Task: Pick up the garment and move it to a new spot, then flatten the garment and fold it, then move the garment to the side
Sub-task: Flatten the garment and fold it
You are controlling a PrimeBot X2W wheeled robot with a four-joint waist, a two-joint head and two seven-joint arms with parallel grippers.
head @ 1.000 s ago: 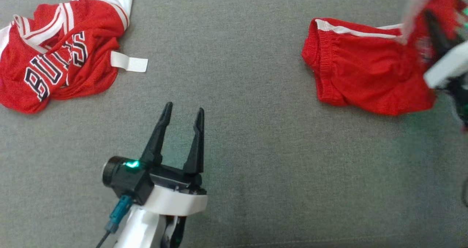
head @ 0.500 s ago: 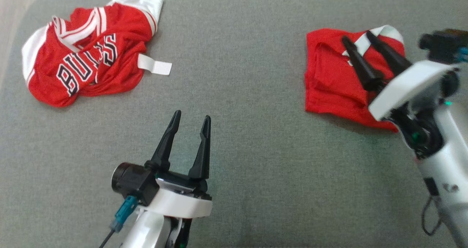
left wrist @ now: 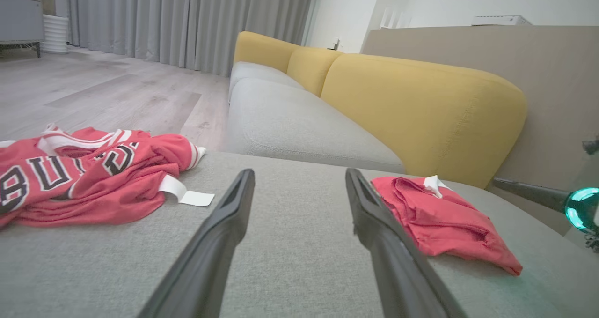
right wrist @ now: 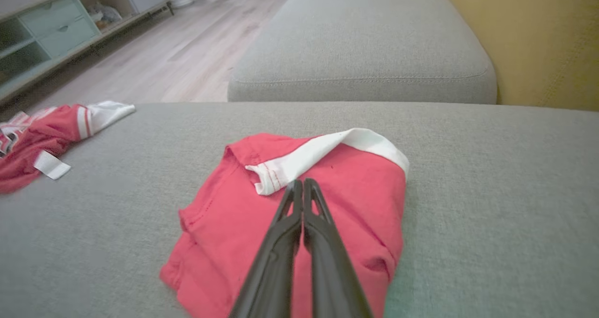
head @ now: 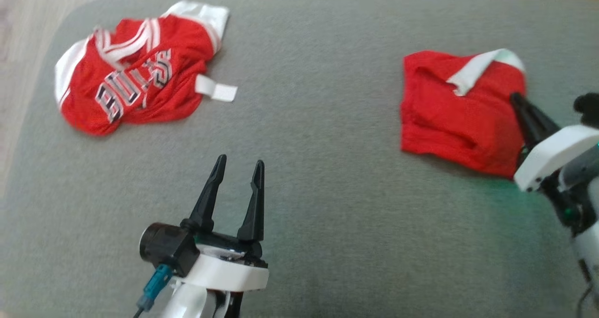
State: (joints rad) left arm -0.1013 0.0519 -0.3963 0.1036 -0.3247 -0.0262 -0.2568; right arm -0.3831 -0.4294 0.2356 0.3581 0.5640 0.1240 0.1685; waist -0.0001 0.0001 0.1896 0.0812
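A wide grey sofa cushion [head: 318, 177] seen from above. The task's garment, a pair of red shorts [head: 454, 116] with white trim, lies on the right side of the cushion as a compact folded bundle, one white-edged corner flipped up.

The right claw [head: 514, 96] points over the right edge of the shorts with its two dark fingers pressed together. No cloth is caught between them. A second ago this claw held the shorts lifted by one end. Half a second ago its fingers stood spread above the bundle. It has since let go and closed empty, so a fold seems to have just been laid.

The left claw [head: 239, 160] hovers spread and empty over bare cushion, near the front.

A crumpled red Bulls jersey [head: 135, 74] lies well apart at the far left.

What probably remains is moving the shorts aside.
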